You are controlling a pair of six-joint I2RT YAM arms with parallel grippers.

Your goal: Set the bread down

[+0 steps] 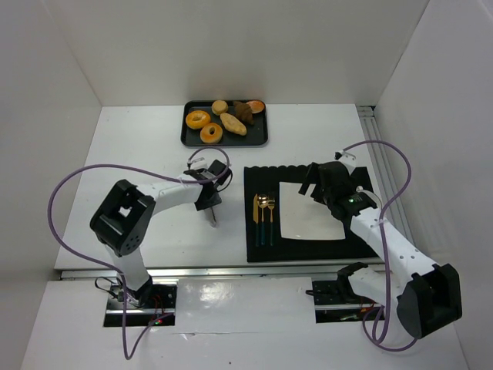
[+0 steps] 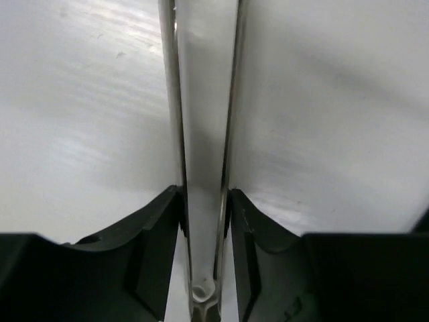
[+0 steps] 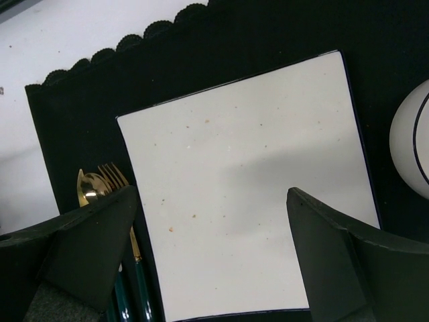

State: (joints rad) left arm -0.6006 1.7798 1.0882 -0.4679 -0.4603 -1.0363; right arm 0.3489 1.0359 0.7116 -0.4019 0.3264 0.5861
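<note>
- My left gripper has its fingers pressed against both blades of the tongs, pinching them low over the table.
- The right gripper hangs over the plate with its jaws spread wide, holding nothing.
- The bread lies in the tray at the far side, well apart from both grippers.
- Risk: the grip sits near the hinge end of the tongs, so I judge the blades may twist or slip out when I lift.
- Risk: if I squeeze too hard the blades will meet, leaving no gap to take a roll.
- Risk: the right gripper sits over the plate, so I could hit it when I bring the bread across.
- The left wrist view shows the two tongs blades running between the fingers. The top view gives only a sliver of metal.
- The right wrist view shows the plate bare but for crumbs, and the cutlery just beside it. The right gripper frames both.
- Only the top view shows the bread at all.
</note>
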